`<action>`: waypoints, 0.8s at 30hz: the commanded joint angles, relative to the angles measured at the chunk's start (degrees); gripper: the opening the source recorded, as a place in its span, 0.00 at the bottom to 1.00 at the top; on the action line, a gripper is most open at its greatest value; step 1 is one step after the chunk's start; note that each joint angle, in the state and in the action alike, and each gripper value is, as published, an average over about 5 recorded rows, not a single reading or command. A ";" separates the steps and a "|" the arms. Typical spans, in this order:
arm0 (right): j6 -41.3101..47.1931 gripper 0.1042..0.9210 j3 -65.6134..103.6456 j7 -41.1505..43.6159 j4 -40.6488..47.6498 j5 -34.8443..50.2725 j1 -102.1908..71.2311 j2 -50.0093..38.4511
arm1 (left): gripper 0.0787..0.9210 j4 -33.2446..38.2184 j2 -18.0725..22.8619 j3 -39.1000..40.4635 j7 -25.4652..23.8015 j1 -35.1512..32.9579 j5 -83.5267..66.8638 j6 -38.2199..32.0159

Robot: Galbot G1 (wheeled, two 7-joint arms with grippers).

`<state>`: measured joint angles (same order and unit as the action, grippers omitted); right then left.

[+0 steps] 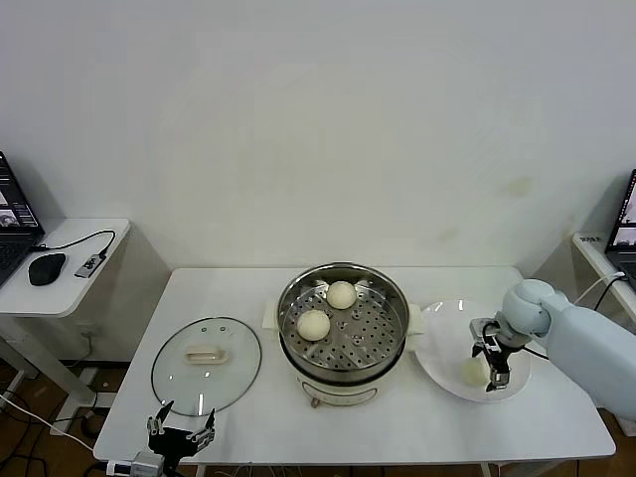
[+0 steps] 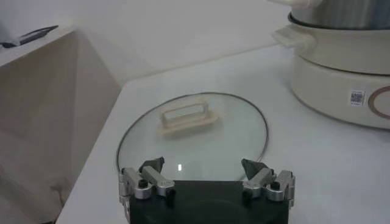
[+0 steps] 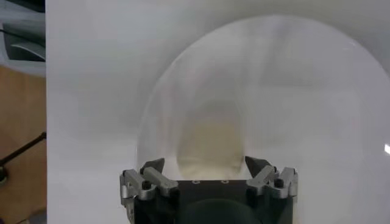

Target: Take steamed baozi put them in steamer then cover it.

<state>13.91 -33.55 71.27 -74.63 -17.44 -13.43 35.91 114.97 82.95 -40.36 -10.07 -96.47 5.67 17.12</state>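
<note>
Right gripper (image 1: 492,366): jaws wide, straddling bun (image 3: 207,141) on plate (image 1: 442,368), 3 o'clock of steamer (image 1: 344,328); left gripper (image 1: 180,432): open, empty, parked 6 o'clock of lid (image 1: 206,364).

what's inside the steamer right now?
Two baozi sit on the perforated tray in the steamer, toward its left and back. Below the tray is hidden. The cover is off, left of it on the table.

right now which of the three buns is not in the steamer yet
The cream-white round bun on the flat white plate, between the right gripper's open fingers. The other two buns already sit on the steel steamer's perforated tray.
</note>
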 commanded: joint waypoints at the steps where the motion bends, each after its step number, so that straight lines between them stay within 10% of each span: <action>1: 0.40 0.68 0.00 -0.37 0.09 0.57 0.03 0.00 | 0.88 -0.07 -0.01 0.01 0.03 0.07 -0.01 -0.02; 24: 0.24 0.55 -16.45 5.06 -4.32 18.12 33.11 -2.16 | 0.88 0.68 -0.09 0.00 0.48 1.06 -0.12 -0.16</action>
<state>15.07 -40.47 73.45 -77.89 -9.74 -0.38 32.71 115.58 82.92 -40.32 -9.61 -95.43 5.54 16.97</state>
